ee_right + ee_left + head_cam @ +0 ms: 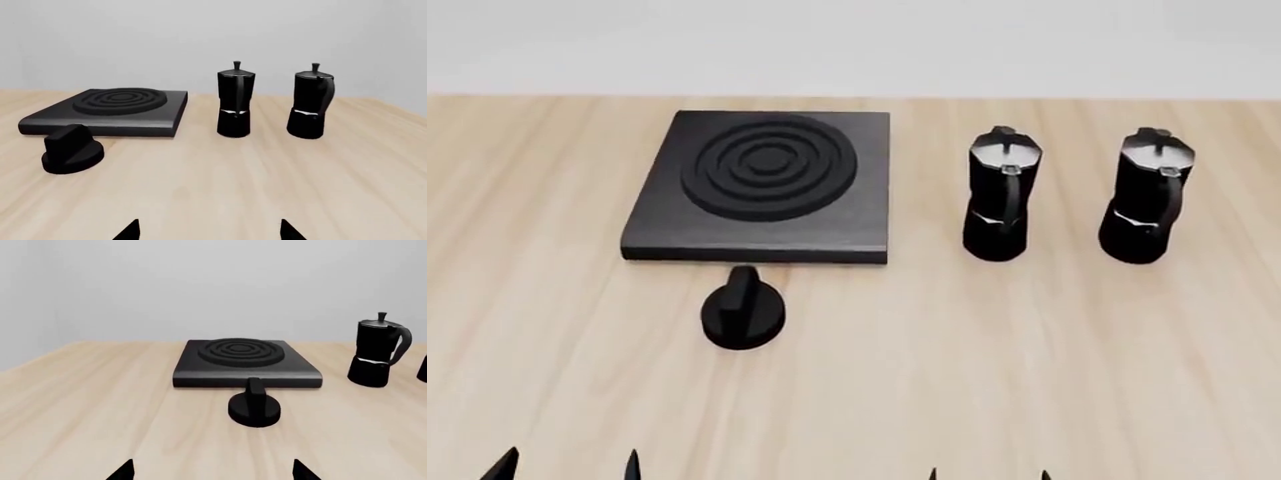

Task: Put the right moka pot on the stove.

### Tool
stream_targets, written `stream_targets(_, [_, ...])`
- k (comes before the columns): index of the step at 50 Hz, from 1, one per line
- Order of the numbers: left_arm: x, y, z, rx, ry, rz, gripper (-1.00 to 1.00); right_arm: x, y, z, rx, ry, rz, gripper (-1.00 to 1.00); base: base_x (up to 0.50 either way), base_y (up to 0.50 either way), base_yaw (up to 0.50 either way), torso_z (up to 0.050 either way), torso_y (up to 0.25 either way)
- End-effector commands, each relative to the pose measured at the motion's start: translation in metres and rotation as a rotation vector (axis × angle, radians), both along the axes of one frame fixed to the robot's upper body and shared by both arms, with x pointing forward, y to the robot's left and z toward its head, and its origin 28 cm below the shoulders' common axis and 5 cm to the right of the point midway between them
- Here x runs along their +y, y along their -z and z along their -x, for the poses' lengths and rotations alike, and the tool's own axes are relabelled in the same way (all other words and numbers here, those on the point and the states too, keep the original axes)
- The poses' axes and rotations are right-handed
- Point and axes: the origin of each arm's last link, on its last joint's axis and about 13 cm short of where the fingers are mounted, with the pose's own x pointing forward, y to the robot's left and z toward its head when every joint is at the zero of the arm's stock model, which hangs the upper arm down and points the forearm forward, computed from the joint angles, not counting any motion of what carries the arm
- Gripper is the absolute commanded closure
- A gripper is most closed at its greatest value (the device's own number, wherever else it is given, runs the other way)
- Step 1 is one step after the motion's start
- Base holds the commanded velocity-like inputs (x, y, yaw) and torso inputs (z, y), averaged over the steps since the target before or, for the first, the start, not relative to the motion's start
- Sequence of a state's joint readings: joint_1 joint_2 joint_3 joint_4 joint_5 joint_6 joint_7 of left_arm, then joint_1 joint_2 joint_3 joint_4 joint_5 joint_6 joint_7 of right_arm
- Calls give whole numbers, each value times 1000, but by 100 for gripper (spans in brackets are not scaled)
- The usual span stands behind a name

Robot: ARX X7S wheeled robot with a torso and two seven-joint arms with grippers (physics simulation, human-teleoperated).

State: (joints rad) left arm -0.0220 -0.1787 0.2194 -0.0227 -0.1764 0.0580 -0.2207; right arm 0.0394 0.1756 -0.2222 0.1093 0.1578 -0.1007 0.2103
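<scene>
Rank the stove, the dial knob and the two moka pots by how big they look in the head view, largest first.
1. Stove, clearly largest.
2. Right moka pot and left moka pot: they look alike in size, so no ranking between them.
3. Dial knob, smallest, though it lies nearer the camera.

Left moka pot (1002,195), dial knob (742,308), wooden table (988,360).

Light wooden bench (1068,350). The stove (761,188) lies flat toward the far left, burner rings up. A black dial knob (742,308) sits just in front of its near edge. To the stove's right stand two upright moka pots — the left moka pot (1004,195) near the stove, the right moka pot (1148,196) beside it, apart. At the bottom edge, fingertips only: left hand (567,468), right hand (989,474) — fingers spread, holding nothing.
</scene>
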Motion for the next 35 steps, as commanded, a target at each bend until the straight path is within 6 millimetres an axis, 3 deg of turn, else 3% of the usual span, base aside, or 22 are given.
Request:
stream_targets(1, [0,0,0,-1,1,1,-100,0,0,-1,-2,1,1,-100,129,4,0,0,0])
stream_targets(35, [-1,0,0,-2,7,-4,-100,0,-1,-1,3,-5,0,-100,129,0,0,0,0])
